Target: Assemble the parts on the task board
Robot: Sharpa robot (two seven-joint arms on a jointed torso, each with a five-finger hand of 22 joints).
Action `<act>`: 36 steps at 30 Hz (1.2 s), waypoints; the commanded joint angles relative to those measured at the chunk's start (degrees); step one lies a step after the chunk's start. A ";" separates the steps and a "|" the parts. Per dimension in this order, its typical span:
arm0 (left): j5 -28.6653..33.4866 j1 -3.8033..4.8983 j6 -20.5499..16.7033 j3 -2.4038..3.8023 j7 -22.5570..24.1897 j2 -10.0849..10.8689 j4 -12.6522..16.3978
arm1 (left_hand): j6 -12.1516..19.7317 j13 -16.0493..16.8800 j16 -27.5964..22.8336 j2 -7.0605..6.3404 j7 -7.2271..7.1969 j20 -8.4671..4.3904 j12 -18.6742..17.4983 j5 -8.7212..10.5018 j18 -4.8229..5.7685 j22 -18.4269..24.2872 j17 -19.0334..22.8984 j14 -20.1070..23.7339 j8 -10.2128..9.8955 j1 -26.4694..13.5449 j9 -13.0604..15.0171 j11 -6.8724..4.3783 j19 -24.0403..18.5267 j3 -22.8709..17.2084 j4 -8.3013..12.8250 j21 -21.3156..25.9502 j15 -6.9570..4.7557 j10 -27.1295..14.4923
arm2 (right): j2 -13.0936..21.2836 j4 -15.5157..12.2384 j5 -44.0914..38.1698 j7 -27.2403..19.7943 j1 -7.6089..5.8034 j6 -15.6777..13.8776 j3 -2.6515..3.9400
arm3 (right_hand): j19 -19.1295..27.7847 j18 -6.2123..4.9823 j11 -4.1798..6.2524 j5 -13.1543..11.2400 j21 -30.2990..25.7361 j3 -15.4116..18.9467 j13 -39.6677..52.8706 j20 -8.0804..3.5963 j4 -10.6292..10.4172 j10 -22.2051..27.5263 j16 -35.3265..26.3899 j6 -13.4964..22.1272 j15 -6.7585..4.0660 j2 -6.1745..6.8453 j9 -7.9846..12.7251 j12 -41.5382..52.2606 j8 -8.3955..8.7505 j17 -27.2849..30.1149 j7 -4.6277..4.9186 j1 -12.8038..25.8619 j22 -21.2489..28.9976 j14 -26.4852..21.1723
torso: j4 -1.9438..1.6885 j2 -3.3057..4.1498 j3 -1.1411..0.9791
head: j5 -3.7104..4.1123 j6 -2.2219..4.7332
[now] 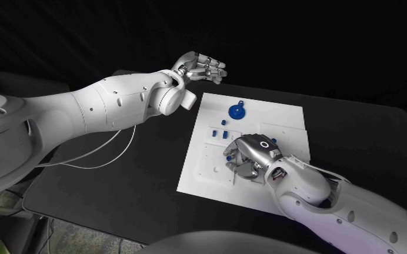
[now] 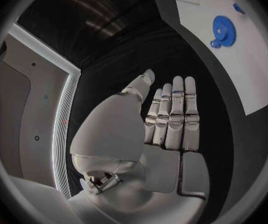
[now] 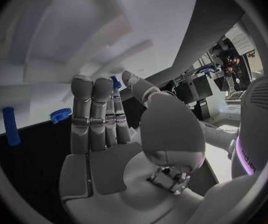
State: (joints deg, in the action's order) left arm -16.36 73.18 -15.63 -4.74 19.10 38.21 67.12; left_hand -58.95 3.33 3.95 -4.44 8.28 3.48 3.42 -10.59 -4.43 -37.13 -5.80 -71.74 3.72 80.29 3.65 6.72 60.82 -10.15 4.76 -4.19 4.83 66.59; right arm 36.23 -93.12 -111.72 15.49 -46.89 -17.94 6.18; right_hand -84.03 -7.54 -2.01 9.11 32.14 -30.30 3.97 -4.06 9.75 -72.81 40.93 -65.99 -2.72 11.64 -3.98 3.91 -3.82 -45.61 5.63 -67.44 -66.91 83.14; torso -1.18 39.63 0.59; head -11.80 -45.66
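The white task board (image 1: pixel 280 116) lies in the middle of the black table. A blue gear (image 1: pixel 237 112) sits near its far edge, with small blue pegs (image 1: pixel 224 123) just in front of it. My right hand (image 1: pixel 250 157) is palm down on the board's near half; a small blue part (image 1: pixel 229 159) shows at its thumb side. In the right wrist view this part (image 3: pixel 115 80) sits between thumb and fingertip, apparently pinched. My left hand (image 1: pixel 202 66) hovers beyond the board's far left corner, fingers straight and together (image 2: pixel 174 114), holding nothing.
A thin white cable (image 1: pixel 102 151) loops on the table under my left arm. The left wrist view shows the gear (image 2: pixel 223 31) on the board (image 2: pixel 245 69). The right wrist view shows a blue peg (image 3: pixel 11 126) and a blue toothed piece (image 3: pixel 60 115) at the board's edge.
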 commanded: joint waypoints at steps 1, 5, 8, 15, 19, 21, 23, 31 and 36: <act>0.33 0.07 0.99 0.02 0.11 0.06 0.09 | 0.44 0.03 -0.22 0.31 0.13 0.24 0.06 0.18 -0.03 0.05 -0.02 0.30 -0.07 0.10 0.06 -0.03 -0.05 -0.06 -0.26 -0.18 0.01 -0.52 | 0.33 0.54 0.66 1.47 0.49 0.25 -0.40 | -1.40 -1.39 -1.88 0.22 -2.26 3.16 -0.29 0.79 -0.41 3.91 -0.34 1.19 0.74 0.95 0.10 -0.34 0.19 0.31 0.47 -0.31 0.88 -0.27 | 0.03 0.00 -0.02 | 0.26 0.13; 0.33 0.07 1.19 0.01 0.07 0.16 -0.06 | 0.44 0.03 -0.22 0.31 0.13 0.24 0.06 0.18 -0.03 0.05 -0.02 0.30 -0.07 0.10 0.06 -0.03 -0.05 -0.06 -0.26 -0.18 0.01 -0.52 | 0.61 -0.08 0.96 1.39 0.49 -1.29 -0.39 | -1.45 -2.05 -2.53 0.38 -4.83 9.36 -0.41 1.40 -1.19 7.10 -0.26 2.96 1.27 0.51 0.14 0.34 0.20 0.89 0.59 -2.56 1.66 -0.87 | 0.01 0.00 -0.02 | 0.38 0.26; 0.33 0.07 2.16 0.00 0.04 0.26 -0.30 | 0.65 0.03 -0.24 0.17 0.19 0.31 0.06 0.34 -0.04 0.32 0.01 0.55 -0.08 0.37 0.06 0.06 -0.10 0.08 -0.15 -0.09 0.11 -0.75 | 1.10 -1.02 1.07 1.64 0.49 -1.88 -0.32 | -1.79 -2.13 -2.58 0.90 -4.89 10.07 -0.43 1.45 -1.54 7.32 -0.01 2.87 1.31 0.53 0.12 0.51 0.19 1.09 0.65 -2.97 1.43 -0.76 | 0.01 -0.02 -0.08 | 0.43 0.41; 0.33 0.07 3.27 -0.04 -0.22 0.30 -0.98 | 0.72 0.03 -0.22 0.25 0.21 0.41 0.07 0.42 -0.08 0.50 0.05 0.85 -0.06 0.36 0.07 0.12 -0.18 0.27 -0.18 -0.06 0.22 -0.90 | 2.19 -2.67 1.69 2.21 0.47 -2.09 1.02 | -2.00 -2.16 -2.52 1.41 -4.75 9.78 -0.44 1.45 -1.81 6.98 0.21 2.47 1.27 0.49 0.12 0.59 0.20 1.22 0.76 -2.95 1.06 -0.71 | -0.09 -0.01 -0.01 | 0.67 0.72; 0.33 0.07 3.43 -0.06 -0.31 0.26 -1.34 | 0.72 0.03 -0.22 0.25 0.21 0.41 0.07 0.42 -0.08 0.50 0.05 0.85 -0.06 0.36 0.07 0.12 -0.18 0.27 -0.18 -0.06 0.22 -0.90 | 3.30 -3.72 2.77 2.37 0.31 -1.53 2.69 | -2.20 -1.97 -2.34 1.53 -4.24 7.87 -0.46 1.24 -2.12 6.25 0.46 2.26 1.05 0.50 0.14 0.43 0.21 1.38 0.73 -2.69 0.30 -0.59 | -0.06 -0.02 0.02 | 1.14 1.11; 0.33 0.07 3.48 -0.06 -0.31 0.24 -1.43 | 0.73 0.04 -0.18 0.34 0.22 0.45 0.08 0.47 -0.13 0.73 0.02 0.83 -0.05 0.43 0.07 0.10 -0.13 0.47 -0.21 -0.09 0.20 -0.86 | 3.97 -4.32 3.65 2.32 0.12 -1.30 3.74 | -2.33 -1.84 -2.19 1.53 -3.51 6.99 -0.46 1.13 -2.33 5.65 0.59 2.16 0.92 0.39 0.14 0.48 0.21 1.37 0.67 -2.64 -0.16 -0.44 | 0.00 -0.04 0.05 | 1.54 1.39; 0.33 0.07 3.50 -0.07 -0.28 0.23 -1.47 | 0.73 0.04 -0.18 0.34 0.22 0.45 0.08 0.47 -0.13 0.73 0.02 0.83 -0.05 0.43 0.07 0.10 -0.13 0.47 -0.21 -0.09 0.20 -0.86 | 4.70 -5.00 4.56 2.32 -0.08 -0.57 5.08 | -2.41 -1.72 -1.94 1.16 -2.85 5.22 -0.49 1.03 -2.38 4.39 0.64 2.14 0.79 0.24 0.14 0.52 0.21 1.37 0.71 -2.77 -0.62 -0.39 | 0.04 -0.02 0.06 | 1.95 1.64; 0.33 0.07 2.93 -0.07 0.30 0.16 -1.38 | 0.66 0.04 -0.17 0.43 0.19 0.40 0.08 0.30 -0.14 0.86 -0.03 0.70 -0.06 0.42 0.07 0.06 -0.03 0.55 -0.26 -0.17 0.15 -0.74 | 8.65 -5.79 7.00 2.27 -1.52 5.21 10.70 | -2.40 -0.25 -1.39 0.63 -3.32 1.39 -0.54 0.69 -2.71 2.34 0.52 2.82 0.67 1.63 0.16 -0.35 0.21 1.74 0.06 -1.47 -0.75 -0.31 | 0.04 -0.02 0.03 | 3.69 2.78; 0.33 0.07 2.82 -0.06 0.39 0.20 -1.37 | 0.66 0.04 -0.17 0.43 0.19 0.40 0.08 0.30 -0.14 0.86 -0.03 0.70 -0.06 0.42 0.07 0.06 -0.03 0.55 -0.26 -0.17 0.15 -0.74 | 10.62 -4.47 9.38 2.37 -2.44 8.79 11.62 | -2.25 -1.11 -2.16 -5.98 -6.07 12.39 -0.48 1.19 -4.25 5.98 0.51 3.59 1.13 -0.57 0.16 -0.24 0.20 2.08 -0.35 -3.80 0.55 -0.55 | 0.01 0.03 0.00 | 4.21 3.19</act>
State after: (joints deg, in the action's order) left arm -16.34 73.19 -13.22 -4.85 18.69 38.48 65.63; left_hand -58.64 3.34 3.95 -4.21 8.59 3.48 3.42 -10.37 -4.43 -36.32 -5.80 -71.13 3.72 80.51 3.65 6.85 60.82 -9.93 4.53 -4.19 5.02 66.11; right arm 46.65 -97.86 -105.04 17.63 -49.31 -14.01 17.81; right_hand -84.07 -8.29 -4.10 3.48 26.34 -18.67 3.48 -3.08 5.53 -67.12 41.38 -62.56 -2.06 11.08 -3.85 3.72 -3.77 -43.56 5.57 -70.82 -66.47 82.59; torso -1.14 39.62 0.62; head -7.80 -42.67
